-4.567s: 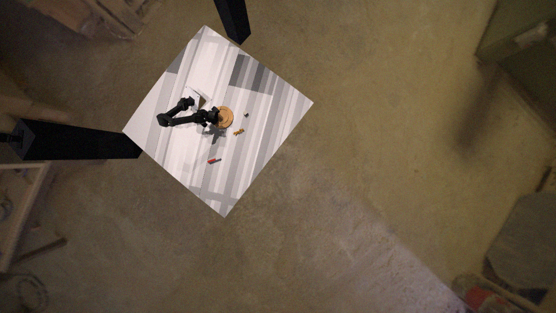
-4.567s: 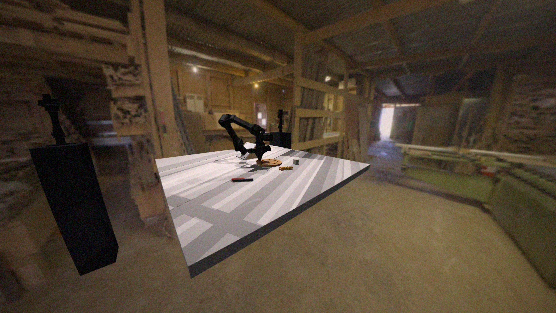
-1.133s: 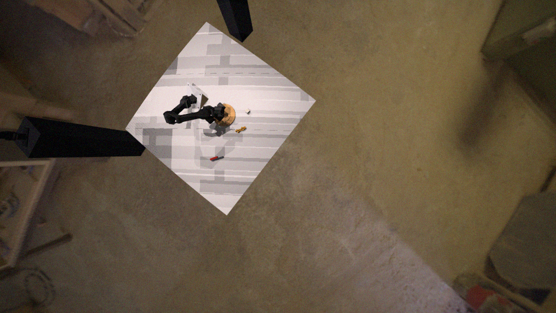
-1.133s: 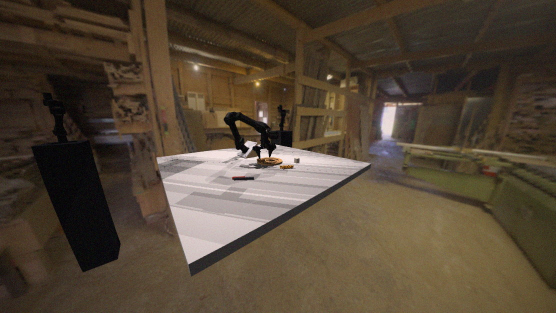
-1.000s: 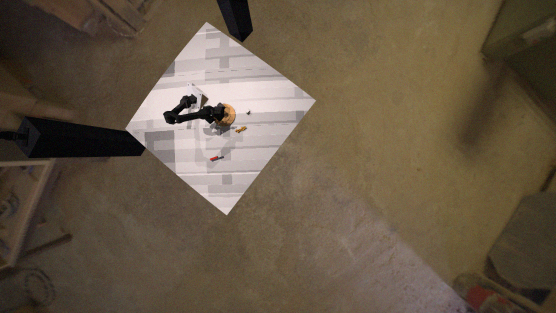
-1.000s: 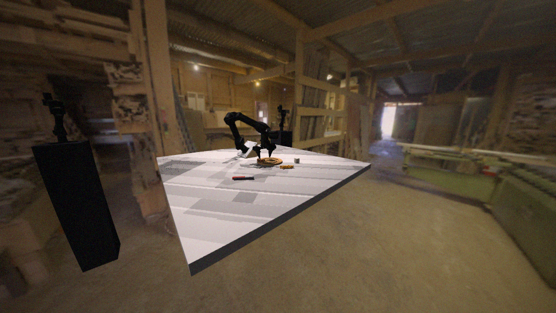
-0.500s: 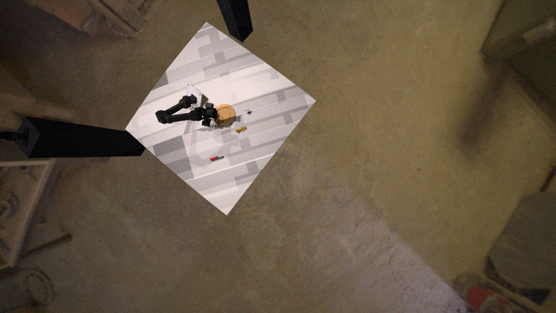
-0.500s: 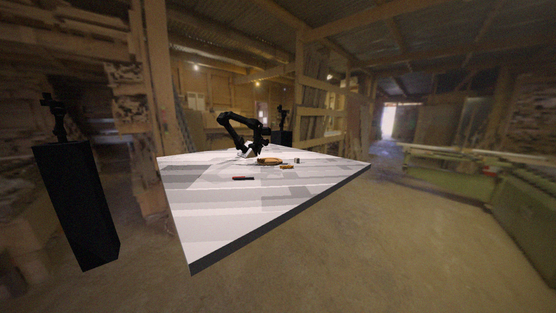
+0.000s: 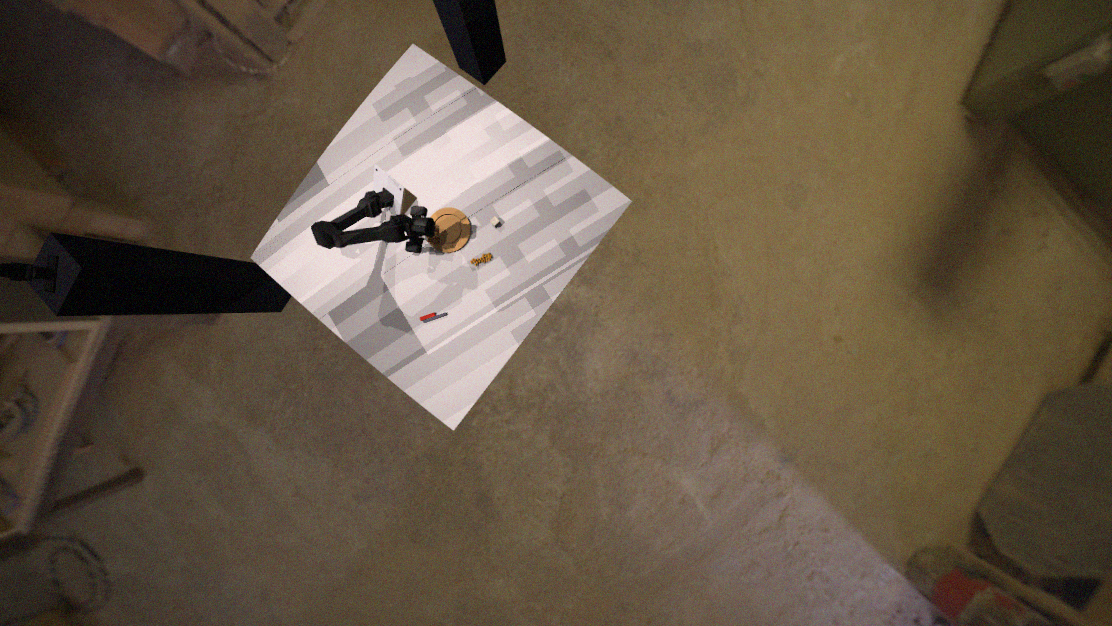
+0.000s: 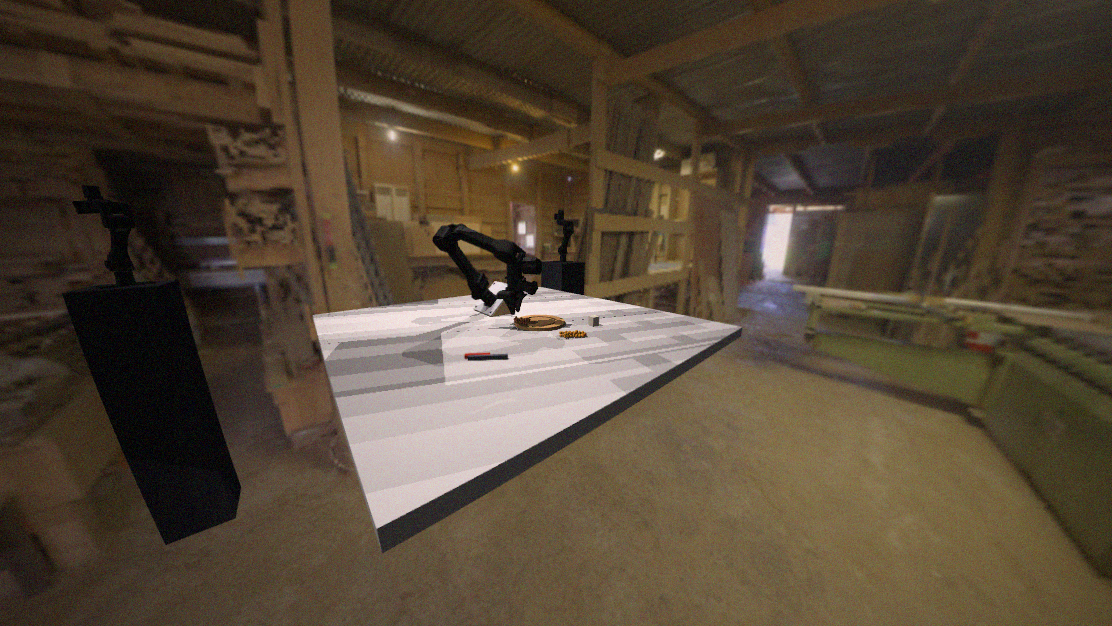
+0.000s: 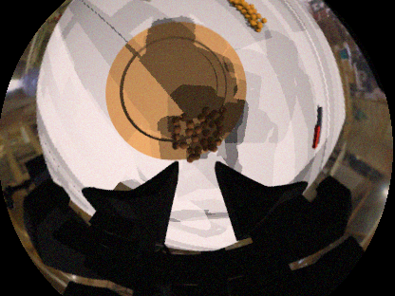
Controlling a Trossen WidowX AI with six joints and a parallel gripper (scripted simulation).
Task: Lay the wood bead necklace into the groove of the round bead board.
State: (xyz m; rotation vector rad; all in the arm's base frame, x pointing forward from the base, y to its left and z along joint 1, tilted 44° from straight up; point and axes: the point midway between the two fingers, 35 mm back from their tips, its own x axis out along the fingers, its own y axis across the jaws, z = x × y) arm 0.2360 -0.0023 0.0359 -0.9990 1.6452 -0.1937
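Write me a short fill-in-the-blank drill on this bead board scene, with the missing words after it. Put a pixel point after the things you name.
1. The brown bead necklace [image 11: 198, 134] lies bunched on the round ____.
2. The small cluster of beads farther off, beside the board, is coloured ____.
3. The gripper's [image 10: 512, 309] [image 11: 197, 165] fingers have ____ between them.
4. The marker-like stick [image 9: 433, 316] [image 10: 486, 356] [image 11: 317, 128] is dark and ____.

Missing words: board; yellow-orange; nothing; red

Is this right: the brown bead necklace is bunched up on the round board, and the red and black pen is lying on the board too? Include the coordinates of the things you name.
The pen [image 9: 433, 317] [image 10: 485, 356] [image 11: 317, 128] isn't on the board [image 9: 459, 221] [image 10: 554, 321] [image 11: 116, 90]; the top view shows it on the table [image 9: 453, 388] [image 10: 435, 451] [image 11: 76, 123], apart from it.
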